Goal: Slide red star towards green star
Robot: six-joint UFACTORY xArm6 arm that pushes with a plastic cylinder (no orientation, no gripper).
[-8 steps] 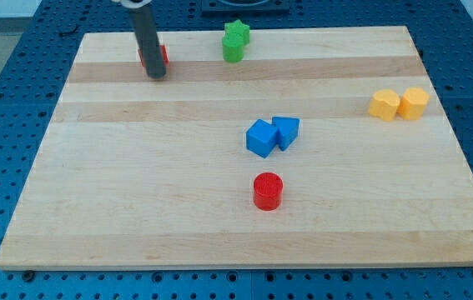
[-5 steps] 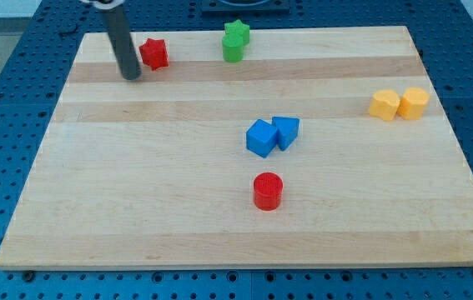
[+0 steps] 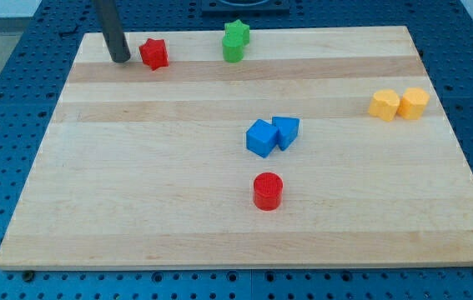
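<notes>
Resting near the view's top left, the red star [image 3: 153, 53] sits on the wooden board [image 3: 136, 200], well apart from the green star [image 3: 235, 41] to its right. My tip [image 3: 120, 59], a bare rod without jaws, stands just left of the red star, holding nothing.

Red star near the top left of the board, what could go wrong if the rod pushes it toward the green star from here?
My tip sits just to the view's left of the red star, apart from it, and looks slightly lower. An off-centre push could spin the star or send it toward the board's top edge, which is close. Pushing too far could also knock the green star, itself near that edge.
</notes>
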